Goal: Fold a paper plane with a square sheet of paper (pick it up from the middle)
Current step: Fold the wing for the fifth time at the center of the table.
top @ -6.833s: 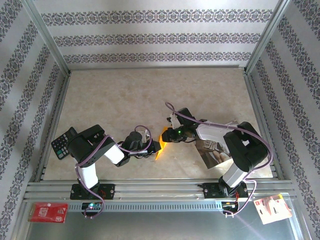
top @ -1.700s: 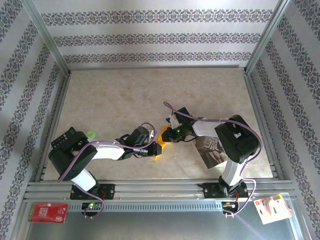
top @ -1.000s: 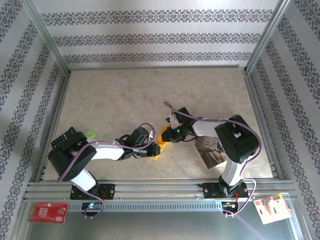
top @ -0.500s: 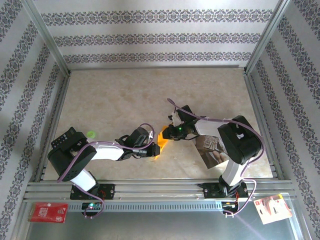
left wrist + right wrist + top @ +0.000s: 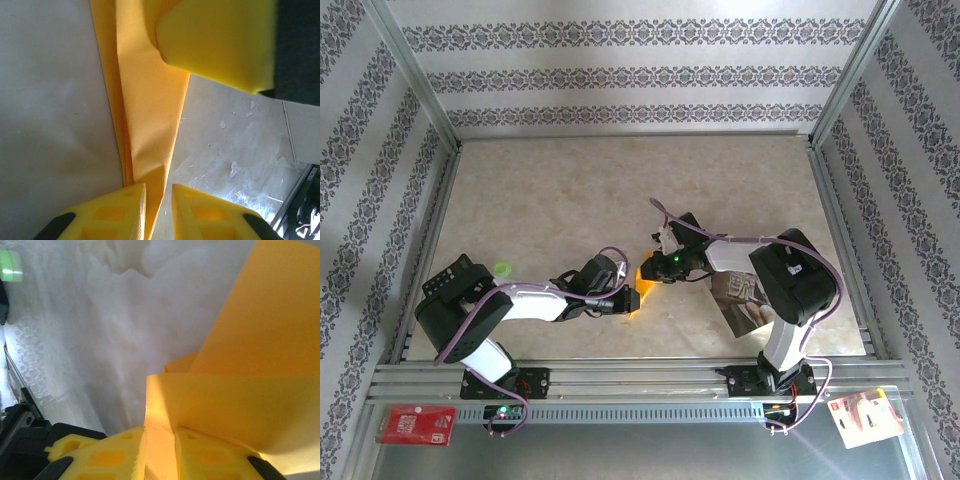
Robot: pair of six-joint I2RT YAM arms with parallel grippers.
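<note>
The square sheet of paper (image 5: 639, 287) is bright orange and folded into a narrow, layered pointed shape near the table's front middle. My left gripper (image 5: 626, 298) reaches it from the left and my right gripper (image 5: 656, 270) from the right. In the left wrist view the paper (image 5: 150, 115) tapers down between the left gripper (image 5: 159, 192), lying against one finger (image 5: 120, 210), with a slit of table by the other. A yellow finger (image 5: 215, 45) of the right gripper presses at the top. In the right wrist view the right gripper (image 5: 160, 432) is partly open around a folded flap of the paper (image 5: 240, 405).
A glossy photo sheet (image 5: 745, 305) lies under the right arm. A small green spot (image 5: 501, 268) sits by the left arm. On the front rail lie a red card (image 5: 415, 424) and a red-and-white card (image 5: 865, 415). Metal posts and patterned walls enclose the table (image 5: 620, 190).
In the last second the right wrist shifted slightly up and returned; the paper stays between both grippers. Since the earliest frame the left arm has stretched out lower toward the paper.
</note>
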